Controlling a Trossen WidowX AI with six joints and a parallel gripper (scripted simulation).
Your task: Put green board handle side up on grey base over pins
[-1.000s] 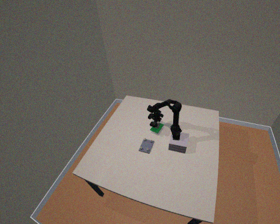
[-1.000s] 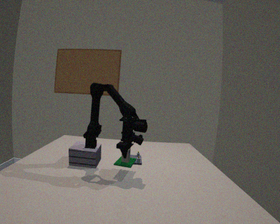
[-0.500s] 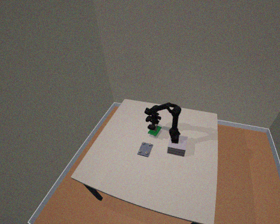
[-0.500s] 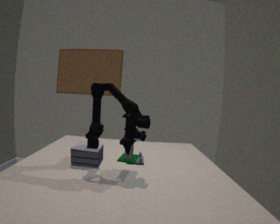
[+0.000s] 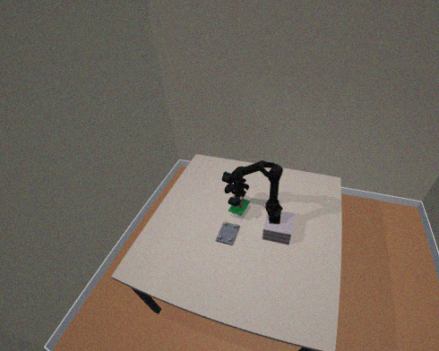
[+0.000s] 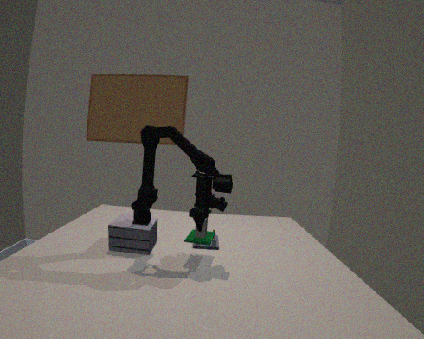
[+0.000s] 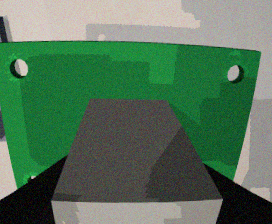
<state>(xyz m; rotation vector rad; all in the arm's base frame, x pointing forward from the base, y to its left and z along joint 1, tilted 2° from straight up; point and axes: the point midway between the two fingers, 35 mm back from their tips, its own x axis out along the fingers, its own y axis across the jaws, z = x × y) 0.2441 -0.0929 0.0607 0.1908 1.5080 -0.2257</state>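
Where gripper (image 5: pixel 240 201) (image 6: pixel 201 226) grips handle (image 5: pixel 242 202) (image 6: pixel 201 229) (image 7: pixel 132 150), fingertips blurred.

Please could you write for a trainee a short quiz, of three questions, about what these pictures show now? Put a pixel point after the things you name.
1. True or false: the board (image 5: pixel 244 204) (image 6: pixel 193 238) (image 7: pixel 127 80) is already on the posts.
2. Multiple choice: what does the gripper (image 5: pixel 239 200) (image 6: pixel 201 228) hold?
A) the base
B) the board's handle (image 6: pixel 201 233) (image 7: pixel 132 145)
C) a pin
3. Fill in: the board is raised above the table (image 5: pixel 187 251) (image 6: pixel 181 303), and its shadow falls on the ____.

Key: 1. False; 2. B; 3. table
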